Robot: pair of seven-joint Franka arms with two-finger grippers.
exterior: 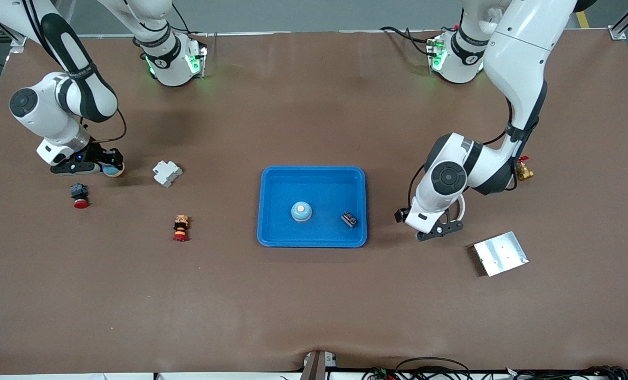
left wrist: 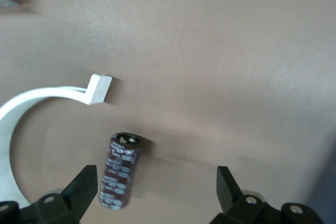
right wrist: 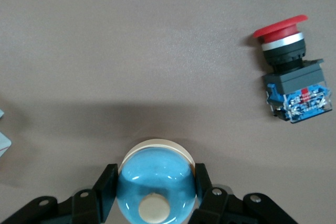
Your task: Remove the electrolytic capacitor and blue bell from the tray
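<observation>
My right gripper [exterior: 105, 168] is shut on a blue dome bell [right wrist: 156, 163] with a cream button, low over the table at the right arm's end. The held bell [exterior: 115, 169] shows at the fingertips. My left gripper [left wrist: 156, 178] is open, low over the table beside the blue tray [exterior: 272, 179]. A dark brown capacitor [left wrist: 120, 171] with silver print sits tilted between the fingers, close to one finger [left wrist: 84, 182] and clear of the other. Under the left hand [exterior: 440, 230] the capacitor is hidden in the front view. A second blue bell [exterior: 301, 211] and a small dark part [exterior: 349, 219] lie in the tray.
A red push button [exterior: 80, 196] lies next to the right gripper, also the red push button [right wrist: 291, 72]. A white clip block [exterior: 167, 172] and an orange-red button stack [exterior: 180, 228] lie toward the tray. A white ring piece [left wrist: 31, 103], metal plate [exterior: 500, 253] and brass fitting [exterior: 524, 171] surround the left hand.
</observation>
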